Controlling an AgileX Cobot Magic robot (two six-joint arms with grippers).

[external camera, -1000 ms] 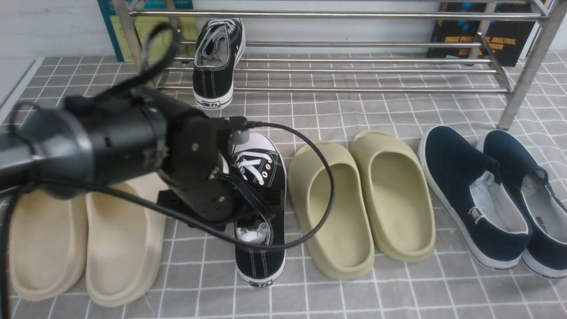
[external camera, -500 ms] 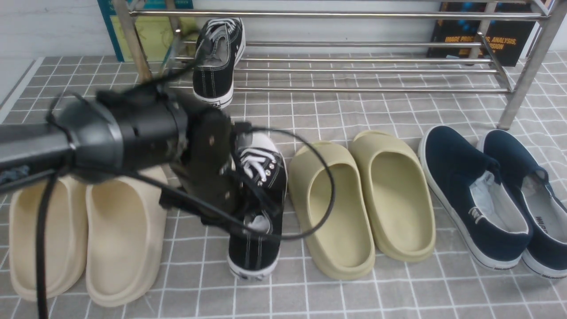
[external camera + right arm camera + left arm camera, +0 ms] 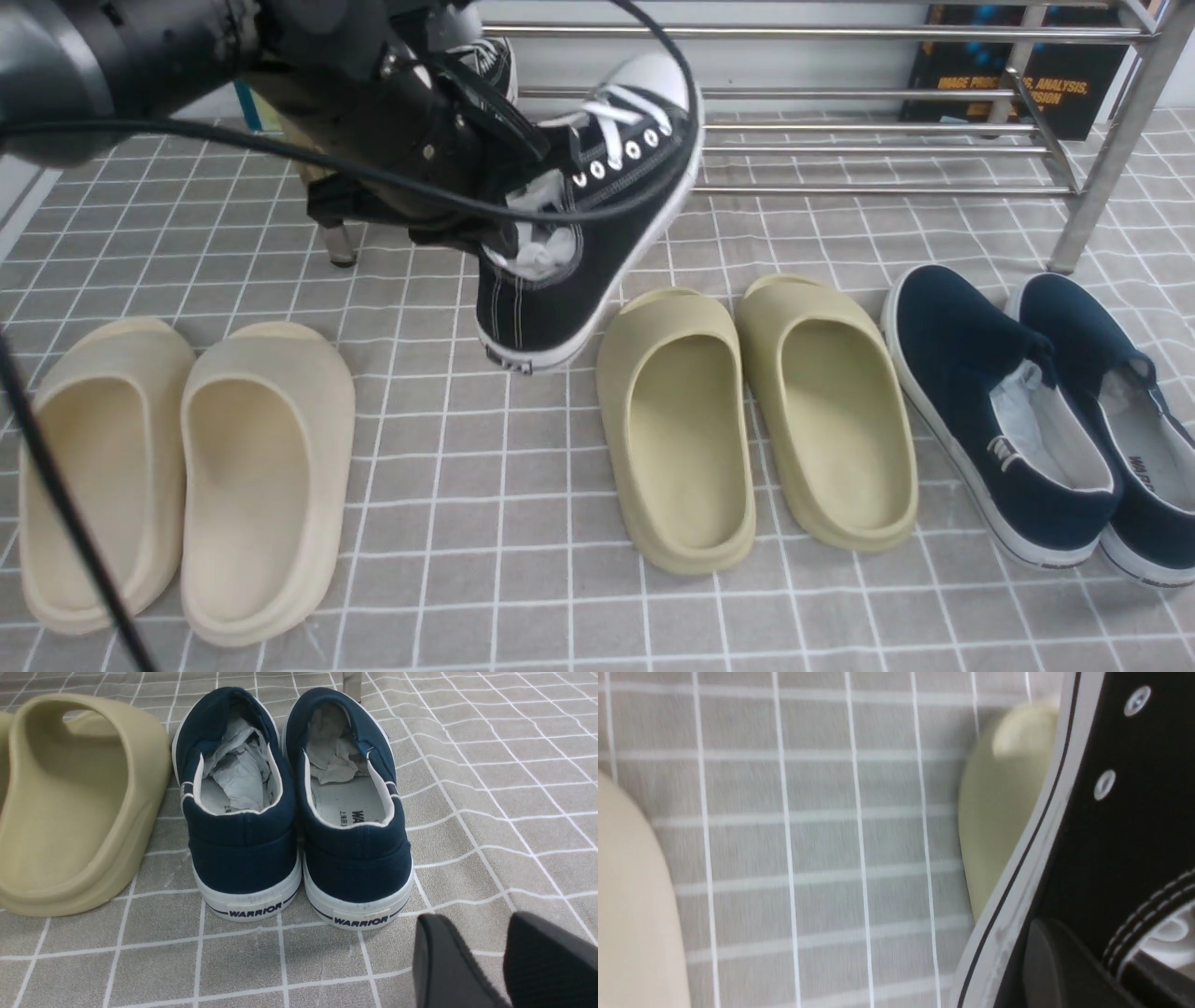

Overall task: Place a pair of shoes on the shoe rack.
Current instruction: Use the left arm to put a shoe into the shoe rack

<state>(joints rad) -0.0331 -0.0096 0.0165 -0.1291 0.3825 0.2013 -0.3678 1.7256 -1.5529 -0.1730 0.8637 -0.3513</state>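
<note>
left gripper (image 3: 509, 224) holds 1 black sneaker (image 3: 583, 271) aloft, toe toward shoe rack (image 3: 887, 189).

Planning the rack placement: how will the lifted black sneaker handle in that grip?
The black sneaker may swivel or sag: soft canvas, pinched at one side, hanging tilted. Its rubber sole likely keeps it stiff lengthwise.

This looks like a robotics lab dressed as a home entryway: a wrinkled grey checked cloth (image 3: 523, 560) serves as floor, with a silver shoe rack (image 3: 840, 149), foam slides (image 3: 681, 429) and navy slip-ons (image 3: 999, 411) lined up in pairs. A book on image processing (image 3: 1064, 103) leans at the white wall (image 3: 794, 63), and a cabled robot arm (image 3: 121, 42) reaches in.
</note>
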